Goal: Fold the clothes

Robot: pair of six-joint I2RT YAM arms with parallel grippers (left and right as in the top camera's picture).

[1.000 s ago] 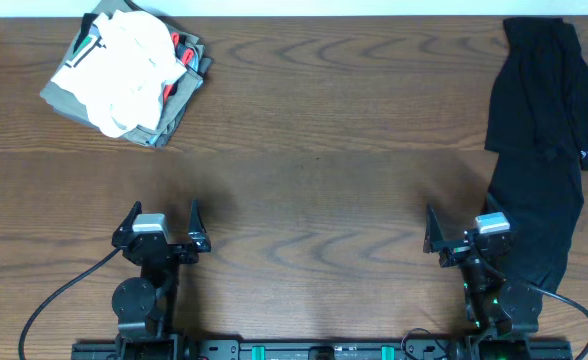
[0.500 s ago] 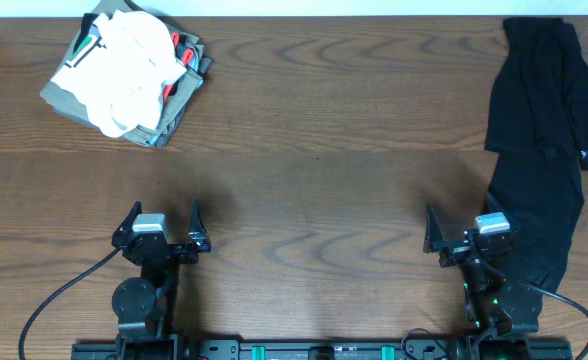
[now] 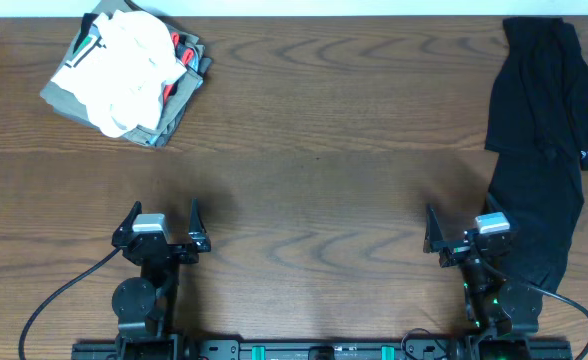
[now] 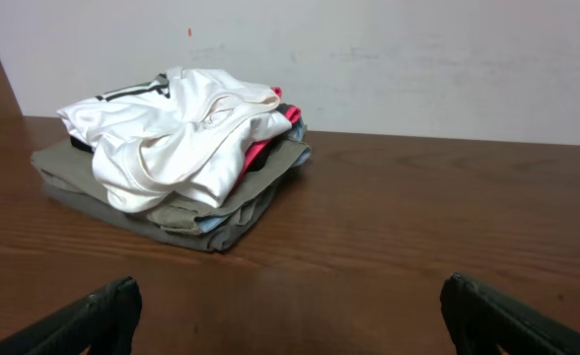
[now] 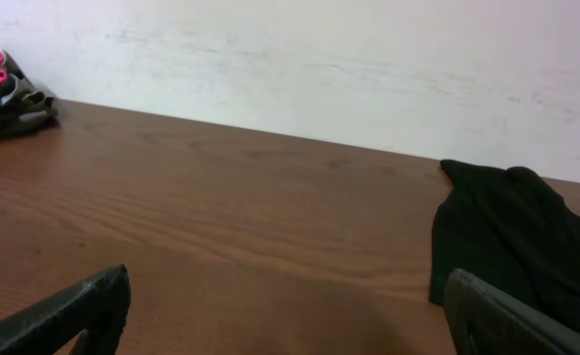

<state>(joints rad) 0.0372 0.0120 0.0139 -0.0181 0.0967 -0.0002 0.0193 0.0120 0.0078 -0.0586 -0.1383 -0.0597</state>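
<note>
A pile of clothes (image 3: 124, 75) lies at the table's far left. A crumpled white garment (image 4: 181, 138) sits on top, with olive-grey cloth (image 4: 142, 212) under it and red cloth showing at its right side. No robot print shows on the white garment. A black garment (image 3: 539, 140) lies spread along the right edge and also shows in the right wrist view (image 5: 507, 237). My left gripper (image 3: 164, 213) is open and empty near the front edge, far from the pile (image 4: 290, 301). My right gripper (image 3: 461, 222) is open and empty, just left of the black garment (image 5: 288, 291).
The brown wooden table (image 3: 314, 150) stretches between the two sets of clothes. A white wall (image 5: 320, 69) stands behind the far edge. Cables run from both grippers at the front edge.
</note>
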